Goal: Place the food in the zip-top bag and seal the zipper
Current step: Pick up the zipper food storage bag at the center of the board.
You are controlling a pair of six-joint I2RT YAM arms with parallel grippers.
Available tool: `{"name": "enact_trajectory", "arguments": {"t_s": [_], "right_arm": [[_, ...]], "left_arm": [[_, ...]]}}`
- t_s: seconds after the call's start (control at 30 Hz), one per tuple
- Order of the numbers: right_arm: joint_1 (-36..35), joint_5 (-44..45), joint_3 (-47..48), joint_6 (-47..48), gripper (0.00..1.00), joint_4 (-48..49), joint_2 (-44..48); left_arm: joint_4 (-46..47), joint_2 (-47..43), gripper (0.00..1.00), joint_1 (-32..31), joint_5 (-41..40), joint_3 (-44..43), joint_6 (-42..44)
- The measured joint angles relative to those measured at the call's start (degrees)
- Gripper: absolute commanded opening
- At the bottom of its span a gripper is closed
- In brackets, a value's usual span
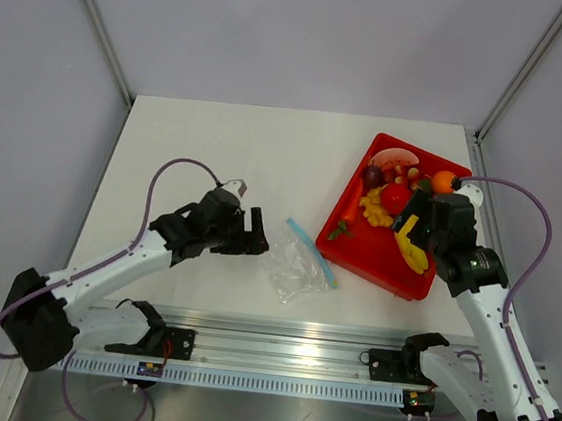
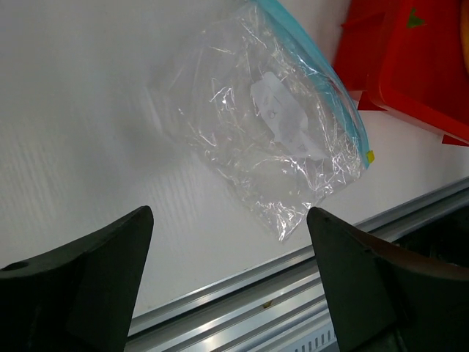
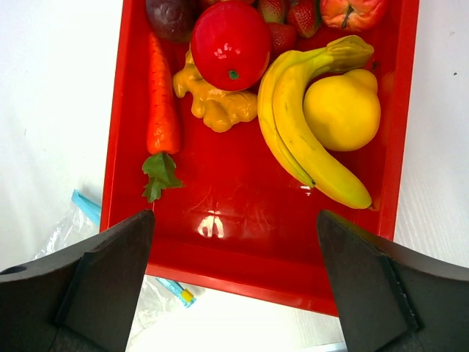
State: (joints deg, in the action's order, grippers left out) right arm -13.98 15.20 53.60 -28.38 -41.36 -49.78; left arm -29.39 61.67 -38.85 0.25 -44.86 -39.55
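The clear zip-top bag [image 1: 295, 264] lies flat and empty on the white table, its light blue zipper [image 1: 311, 251] along the edge facing the tray. It fills the upper left wrist view [image 2: 271, 125]. My left gripper [image 1: 256, 230] is open and empty, just left of the bag. The glossy red tomato [image 1: 395, 198] and the dark purple fruit [image 1: 373, 176] sit in the red tray [image 1: 352, 253]; both show in the right wrist view, the tomato [image 3: 230, 44] and the purple fruit [image 3: 170, 17]. My right gripper [image 1: 414, 206] is open and empty above the tray's near half.
The tray also holds a banana [image 3: 308, 136], a yellow pear-like fruit [image 3: 343, 110], a carrot [image 3: 163, 110], a yellow ginger piece [image 3: 212, 104], strawberries and an orange ball [image 1: 443, 181]. A metal rail [image 1: 288, 337] runs along the table's near edge.
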Motion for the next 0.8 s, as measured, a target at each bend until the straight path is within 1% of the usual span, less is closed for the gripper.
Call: {"name": "enact_trajectory", "arguments": {"t_s": [0.07, 0.1, 0.17, 0.27, 0.37, 0.47, 0.63, 0.73, 0.77, 0.8], "right_arm": [[0.00, -0.76, 0.00, 0.24, 0.99, 0.00, 0.04], [0.00, -1.18, 0.00, 0.33, 0.99, 0.00, 0.04], [0.00, -1.46, -0.04, 0.37, 0.99, -0.02, 0.04], [0.00, -1.86, -0.04, 0.44, 1.00, -0.07, 0.11], [0.00, -2.29, -0.07, 0.74, 0.99, -0.24, 0.59], [0.00, -2.45, -0.07, 0.96, 0.99, -0.37, 1.18], [0.00, -2.89, -0.13, 0.98, 1.00, -0.35, 0.90], [0.00, -3.26, -0.17, 0.98, 0.99, -0.35, 0.31], [0.00, -3.67, -0.17, 0.98, 0.99, -0.35, 0.07], [0.00, -4.07, -0.17, 1.01, 0.99, -0.35, -0.09]], "left_arm": [[1.36, 3.91, 0.80, -1.66, -0.15, -0.66, -1.75], [1.95, 6.08, 0.75, -2.21, -0.61, -1.11, -2.71], [1.88, 10.27, 0.70, -2.86, -1.95, -2.82, -4.42], [1.77, 14.45, 0.70, -2.97, -4.79, -5.07, -6.86], [1.55, 15.76, 0.73, -2.99, -8.04, -5.38, -9.29], [1.66, 17.14, 0.73, -3.04, -9.49, -5.38, -10.93], [3.91, 21.90, 0.68, -3.56, -9.66, -5.33, -12.85], [5.66, 24.24, 0.56, -3.98, -9.44, -5.27, -13.35], [6.12, 24.94, 0.48, -4.02, -9.31, -5.27, -13.53], [6.47, 25.62, 0.43, -4.02, -9.25, -5.27, -13.66]]}}
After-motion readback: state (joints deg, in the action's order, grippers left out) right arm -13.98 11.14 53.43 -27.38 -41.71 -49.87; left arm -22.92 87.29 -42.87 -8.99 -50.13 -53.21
